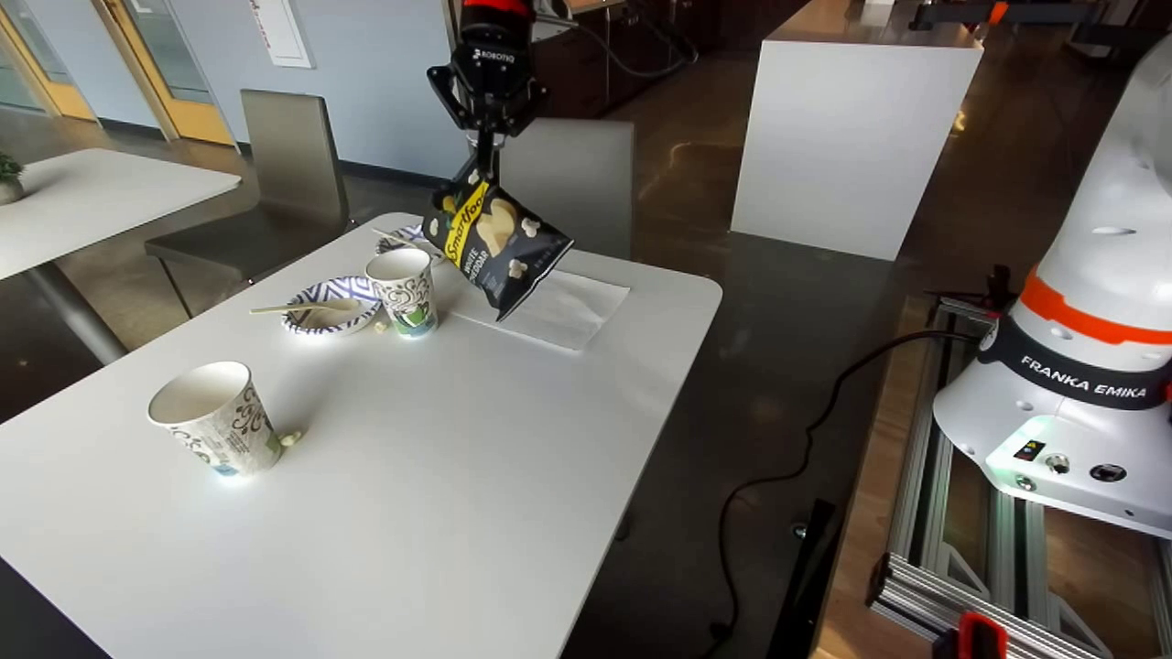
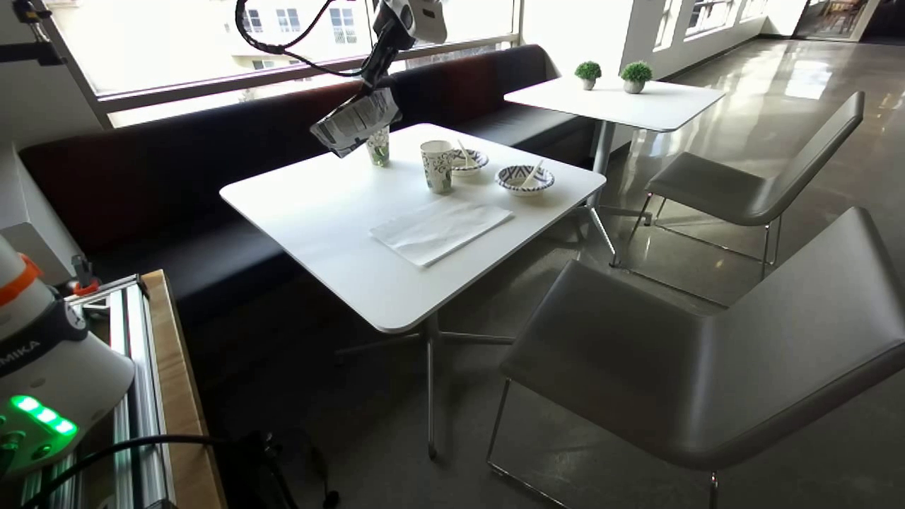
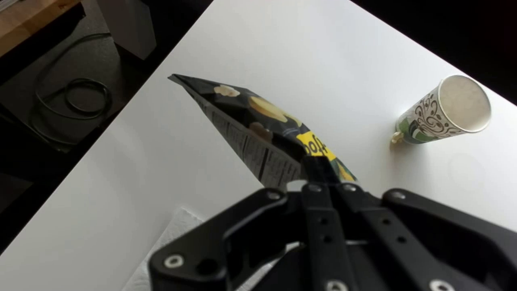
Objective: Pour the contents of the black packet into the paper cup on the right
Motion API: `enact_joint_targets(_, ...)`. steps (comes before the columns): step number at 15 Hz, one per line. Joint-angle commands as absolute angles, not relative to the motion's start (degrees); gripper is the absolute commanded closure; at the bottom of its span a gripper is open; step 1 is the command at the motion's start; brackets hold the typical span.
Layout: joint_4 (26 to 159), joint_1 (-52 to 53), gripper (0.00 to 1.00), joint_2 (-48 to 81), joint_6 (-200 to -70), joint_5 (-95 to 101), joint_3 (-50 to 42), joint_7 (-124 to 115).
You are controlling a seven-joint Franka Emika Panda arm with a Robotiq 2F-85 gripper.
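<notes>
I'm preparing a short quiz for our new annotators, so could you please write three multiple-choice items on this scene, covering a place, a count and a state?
1. Where is the black packet?
A. On the floor
B. In the air above the table
C. In a bowl

2. How many paper cups stand on the table?
A. Two
B. Three
C. Four

3. What state is the gripper in?
A. Open and empty
B. Shut on a bowl
C. Shut on the black packet

1 is B: both exterior views show it held up in mid-air.
2 is A: both exterior views show two, each upright.
3 is C: in the wrist view its jaws are together at the black packet.
</notes>
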State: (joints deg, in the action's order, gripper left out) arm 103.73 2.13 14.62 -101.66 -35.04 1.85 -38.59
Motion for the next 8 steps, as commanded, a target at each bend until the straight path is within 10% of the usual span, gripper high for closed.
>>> enact_joint_targets(1, 99.55, 2.39, 0.99, 17.41, -99.75, -34.47, 1.26, -41.34)
enact_joint_targets(8, 85.27, -1.48, 0.99, 29.71, -89.09, -40.42, 0.08, -50.45)
